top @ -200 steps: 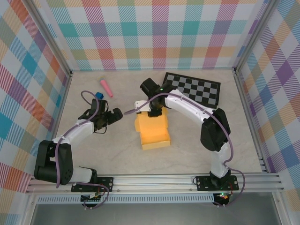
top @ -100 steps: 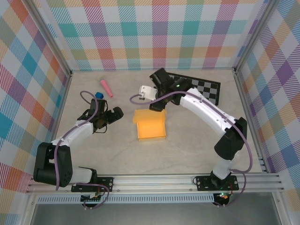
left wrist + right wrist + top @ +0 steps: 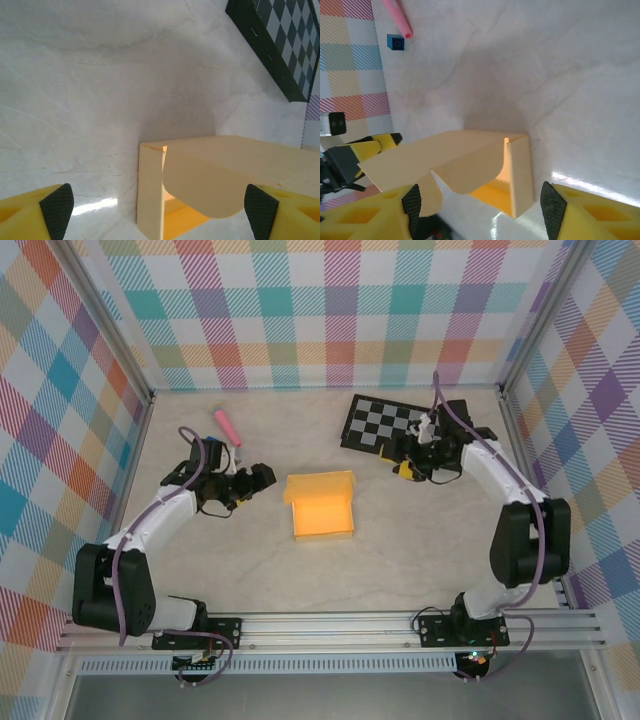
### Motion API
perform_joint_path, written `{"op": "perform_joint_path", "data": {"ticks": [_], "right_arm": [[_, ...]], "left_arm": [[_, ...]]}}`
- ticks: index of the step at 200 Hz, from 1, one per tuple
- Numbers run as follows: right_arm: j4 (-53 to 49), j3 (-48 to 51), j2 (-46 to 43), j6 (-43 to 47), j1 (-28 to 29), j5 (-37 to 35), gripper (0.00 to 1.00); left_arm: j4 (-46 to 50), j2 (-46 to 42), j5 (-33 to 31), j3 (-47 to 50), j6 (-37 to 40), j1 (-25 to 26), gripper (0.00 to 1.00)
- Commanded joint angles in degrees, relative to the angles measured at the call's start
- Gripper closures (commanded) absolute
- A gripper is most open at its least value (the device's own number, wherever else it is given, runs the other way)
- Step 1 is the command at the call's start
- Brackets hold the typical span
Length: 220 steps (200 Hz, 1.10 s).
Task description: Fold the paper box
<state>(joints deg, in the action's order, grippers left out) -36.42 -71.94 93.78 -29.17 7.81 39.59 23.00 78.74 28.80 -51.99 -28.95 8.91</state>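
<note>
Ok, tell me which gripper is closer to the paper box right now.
The left gripper: it sits open just left of the paper box. The right gripper is farther off, by the near edge of the checkered board.

Left wrist view: box (image 3: 220, 170) runs off the bottom and right edges. Board (image 3: 280, 45) beyond the box is clipped at the top-right corner. Right wrist view: box's lower flap goes behind a finger (image 3: 380, 220) of the right pincer (image 3: 480, 205). Pink stick (image 3: 397, 17) beyond the box is cut by the top edge. Top view: pincer fingers right of the box too small to make out.
</note>
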Motion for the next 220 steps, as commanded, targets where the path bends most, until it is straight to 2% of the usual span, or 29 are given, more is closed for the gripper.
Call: {"op": "perform_joint_path", "data": {"ticks": [1,17,43,57,73,90,147,157,177,220], "right_arm": [[4.44,-1.45,2.62,-18.75,0.49,9.70,0.28],[8.60,0.26,4.51,-27.58,0.62,9.89,0.24],[9.16,-1.37,9.24,-33.93,1.99,10.83,0.24],[9.16,-2.79,11.94,-35.72,3.34,11.80,0.24],[8.50,-4.42,14.02,-36.48,4.90,12.22,0.25],[10.24,-4.43,14.58,-38.51,6.21,12.42,0.25],[9.82,-4.11,14.07,-39.21,7.46,12.83,0.28],[9.50,-4.21,14.11,-38.83,7.72,13.34,0.28],[7.37,-4.89,14.07,-37.55,8.79,13.19,0.28],[3.63,-5.67,12.77,-35.16,9.68,11.56,0.28]], "left_arm": [[5.77,3.09,5.20,-4.98,-8.51,-2.32,0.07],[6.95,7.01,9.59,-8.04,-12.30,-2.44,0.06],[10.98,16.61,17.03,-12.59,-16.27,-2.22,0.04],[9.77,18.95,17.94,-12.86,-18.45,-1.59,0.05],[5.46,18.54,17.55,-12.22,-22.04,-0.91,0.06],[4.85,18.01,17.40,-13.07,-23.28,-0.48,0.06],[8.76,17.43,22.42,-13.23,-23.07,0.67,0.07],[8.31,17.49,22.07,-13.31,-23.06,0.84,0.10],[7.51,17.65,21.26,-14.06,-23.41,1.27,0.23],[9.38,17.58,22.35,-15.18,-23.17,2.69,0.21]]}}
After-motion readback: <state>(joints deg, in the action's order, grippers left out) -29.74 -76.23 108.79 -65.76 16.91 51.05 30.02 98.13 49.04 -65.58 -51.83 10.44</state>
